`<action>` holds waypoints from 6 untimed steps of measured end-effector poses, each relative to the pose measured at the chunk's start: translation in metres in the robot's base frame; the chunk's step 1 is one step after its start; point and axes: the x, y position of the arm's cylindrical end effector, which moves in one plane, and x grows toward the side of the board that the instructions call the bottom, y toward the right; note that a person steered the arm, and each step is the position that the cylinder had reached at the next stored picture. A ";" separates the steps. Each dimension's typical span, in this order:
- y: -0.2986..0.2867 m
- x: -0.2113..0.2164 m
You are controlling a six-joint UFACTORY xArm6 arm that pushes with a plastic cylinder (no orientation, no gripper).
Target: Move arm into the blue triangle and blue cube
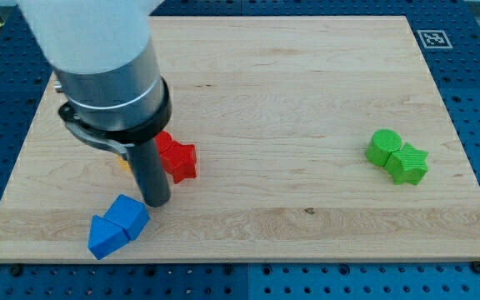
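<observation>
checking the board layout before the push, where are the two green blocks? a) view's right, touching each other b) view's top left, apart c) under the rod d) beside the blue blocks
a: the green blocks sit together at the view's right, pressed against each other, far from my tip, which stands just above and right of the blue cube and blue triangle.

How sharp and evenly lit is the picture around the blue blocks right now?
Camera view: even light, soft shadows, no glare; my tip sits just above-right of the blue cube and blue triangle, both sharp; the arm's pale upper housing is blurred.
</observation>
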 end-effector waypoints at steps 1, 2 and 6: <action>0.021 0.000; 0.028 0.003; 0.004 0.043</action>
